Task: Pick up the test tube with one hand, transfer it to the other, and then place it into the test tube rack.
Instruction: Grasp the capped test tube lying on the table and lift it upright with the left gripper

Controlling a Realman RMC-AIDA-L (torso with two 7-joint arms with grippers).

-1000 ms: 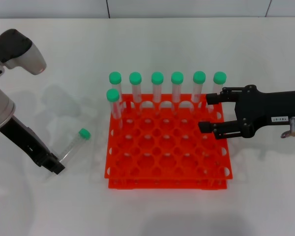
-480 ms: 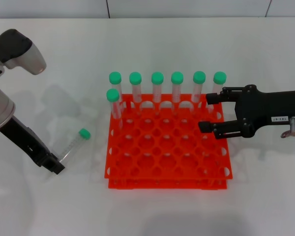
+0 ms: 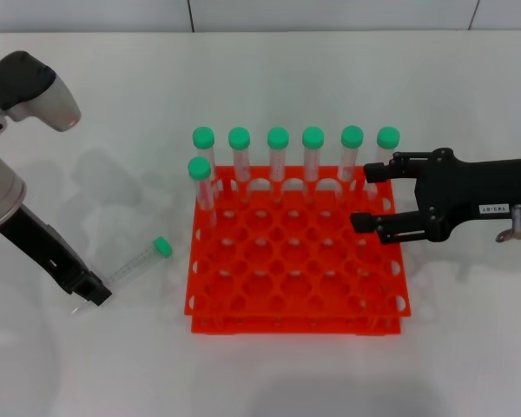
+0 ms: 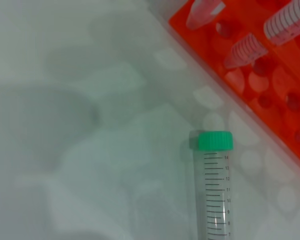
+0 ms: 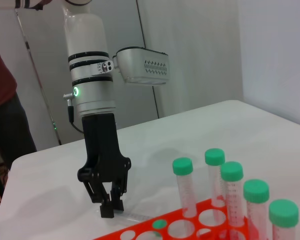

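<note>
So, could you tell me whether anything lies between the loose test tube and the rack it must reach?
Nothing visible does. The test tube lies on bare table beside the left gripper, with open white surface between its green cap and the rack.

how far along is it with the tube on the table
Early stage. Seven tubes already stand in the test tube rack. The loose test tube still lies on the table, and the left hand is down at its clear bottom end, apparently closing on it; the tube has shifted since a moment ago. Not lifted yet. The right hand waits open over the rack's right side. Lifting, handover and placing remain.
</note>
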